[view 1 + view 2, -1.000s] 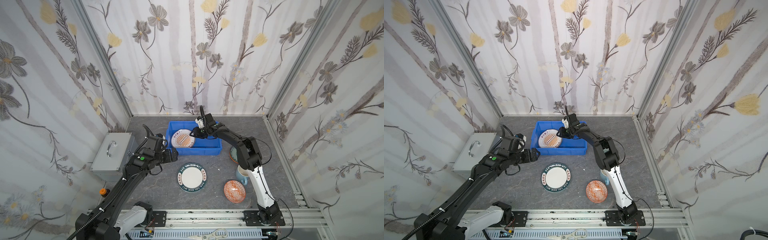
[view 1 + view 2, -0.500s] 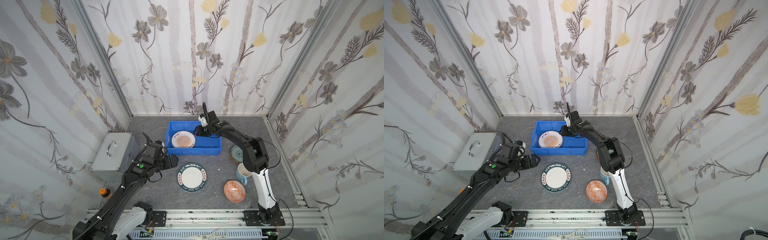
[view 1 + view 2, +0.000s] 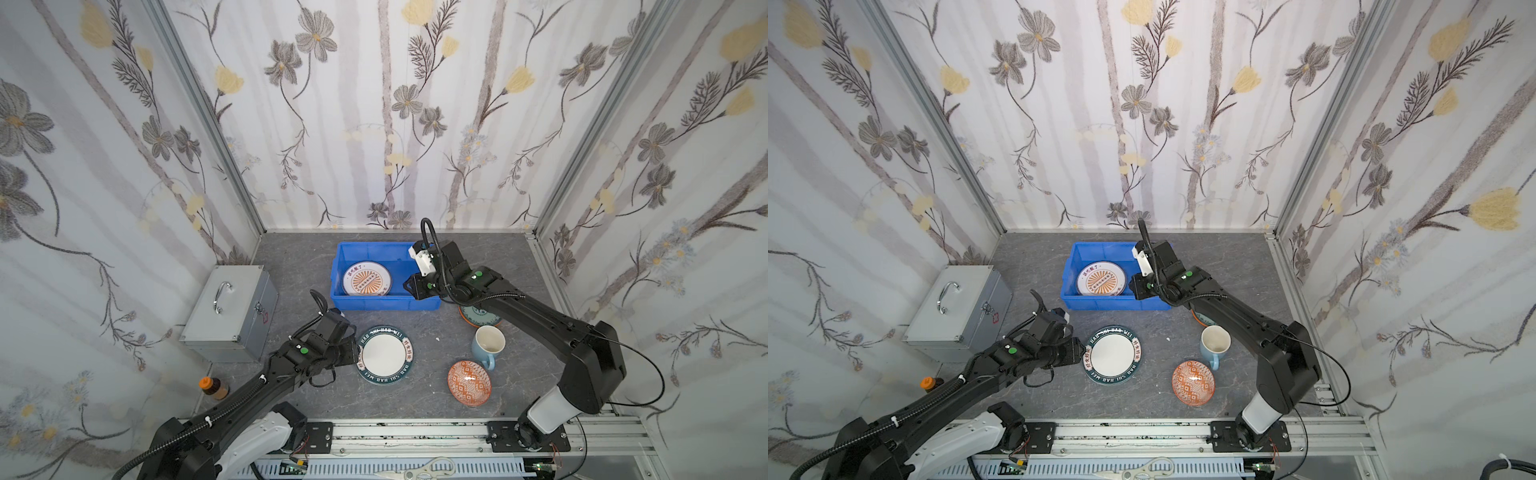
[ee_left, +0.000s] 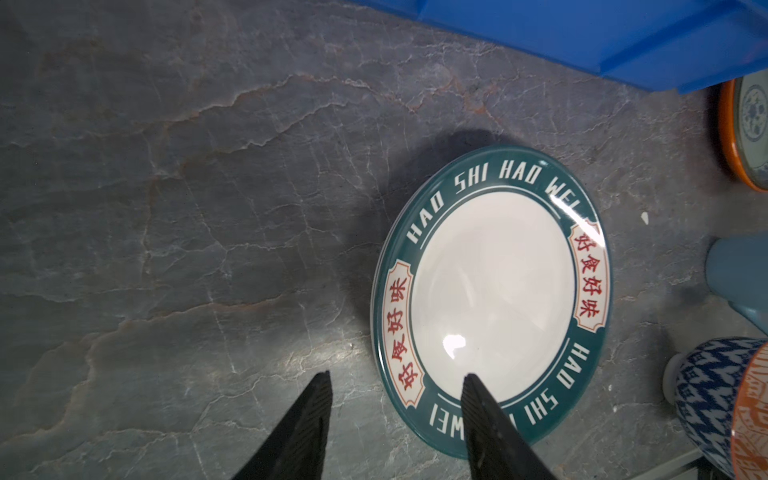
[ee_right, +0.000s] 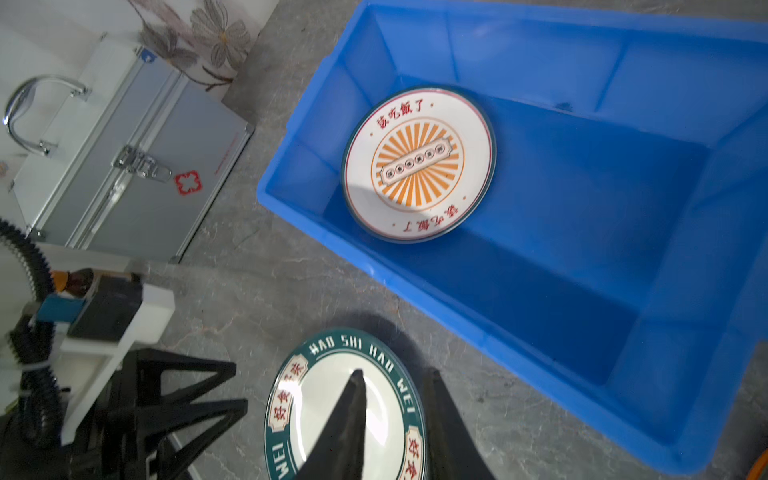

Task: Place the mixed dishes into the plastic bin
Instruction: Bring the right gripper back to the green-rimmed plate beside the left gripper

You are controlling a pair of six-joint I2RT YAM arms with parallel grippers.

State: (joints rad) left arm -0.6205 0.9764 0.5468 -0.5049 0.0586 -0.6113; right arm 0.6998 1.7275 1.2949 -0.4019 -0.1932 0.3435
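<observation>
Grey tabletop (image 4: 166,208) — parted left claw (image 4: 395,375) straddles edge of green-rimmed plate (image 4: 490,291).

Left claw (image 4: 395,373) and right claw (image 5: 395,370) ajar

I see a grey metal case (image 3: 230,307) at 9 o'clock on the grey stone table (image 3: 291,257), lying flat with its handle (image 3: 222,296) up. A little brown bottle (image 3: 212,387) with an orange cap stands at 7 o'clock, near the case. Scissors (image 3: 419,471) lie at 6 o'clock.
</observation>
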